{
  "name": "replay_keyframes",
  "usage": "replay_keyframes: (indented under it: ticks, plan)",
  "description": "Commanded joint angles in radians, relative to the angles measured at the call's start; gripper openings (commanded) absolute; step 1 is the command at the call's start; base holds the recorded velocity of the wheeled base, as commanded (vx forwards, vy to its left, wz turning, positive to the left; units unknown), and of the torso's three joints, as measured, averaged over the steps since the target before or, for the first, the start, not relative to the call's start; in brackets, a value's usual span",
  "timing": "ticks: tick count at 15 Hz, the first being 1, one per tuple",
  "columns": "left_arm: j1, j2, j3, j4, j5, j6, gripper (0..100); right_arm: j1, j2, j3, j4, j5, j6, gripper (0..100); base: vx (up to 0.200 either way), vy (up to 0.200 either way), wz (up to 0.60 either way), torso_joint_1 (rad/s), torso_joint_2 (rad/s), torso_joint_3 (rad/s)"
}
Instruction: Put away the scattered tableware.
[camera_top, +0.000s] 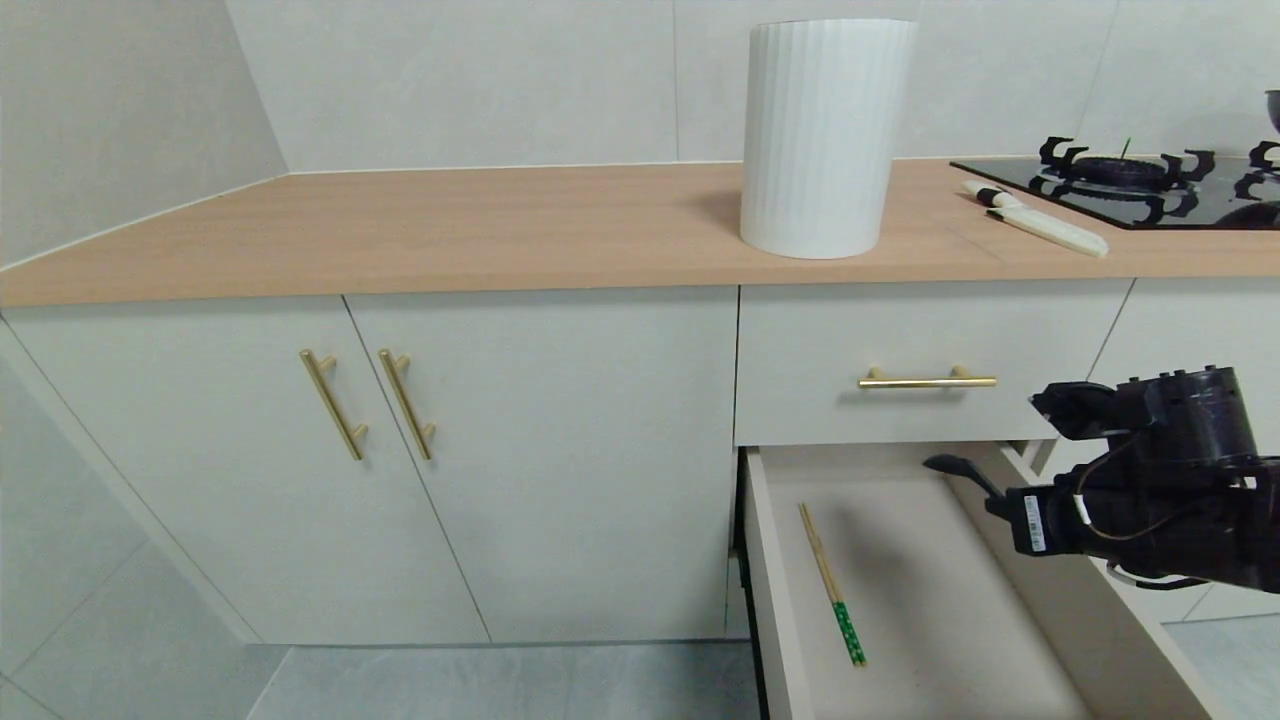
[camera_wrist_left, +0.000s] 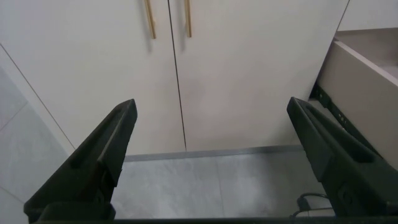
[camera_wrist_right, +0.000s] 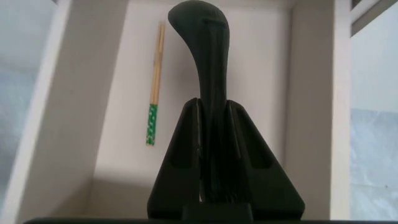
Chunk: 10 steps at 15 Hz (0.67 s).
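Right claw (camera_top: 1000, 497) clamps a black utensil (camera_top: 955, 466) (prob. a spoon) over the open drawer (camera_top: 765, 560) w/ chopsticks (camera_top: 830, 585); left claw (camera_wrist_left: 211, 162) gapes. Next, I'd say: lower, release.

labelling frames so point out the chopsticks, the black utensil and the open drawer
chopsticks (camera_top: 829, 584): head view, bare wood shaft
black utensil (camera_wrist_right: 200, 37): right wrist view, rounded end
open drawer (camera_top: 772, 580): head view, left side wall
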Motion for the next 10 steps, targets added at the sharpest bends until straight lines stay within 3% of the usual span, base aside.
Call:
replay_keyframes:
  ticks: [1, 5, 10]
  plan:
    - [0.000, 0.000, 0.000, 0.000, 0.000, 0.000, 100, 0.002, 0.086, -0.001, -0.013, -0.001, 0.000, 0, 0.000, 0.000, 0.00, 0.000, 0.00, 0.000]
    - [0.000, 0.000, 0.000, 0.000, 0.000, 0.000, 100, 0.042, 0.244, -0.039, -0.019, -0.042, 0.021, 0, 0.000, 0.000, 0.00, 0.000, 0.00, 0.000]
    - [0.000, 0.000, 0.000, 0.000, 0.000, 0.000, 100, 0.062, 0.486, -0.047, -0.234, -0.156, 0.092, 0, 0.000, 0.000, 0.00, 0.000, 0.00, 0.000]
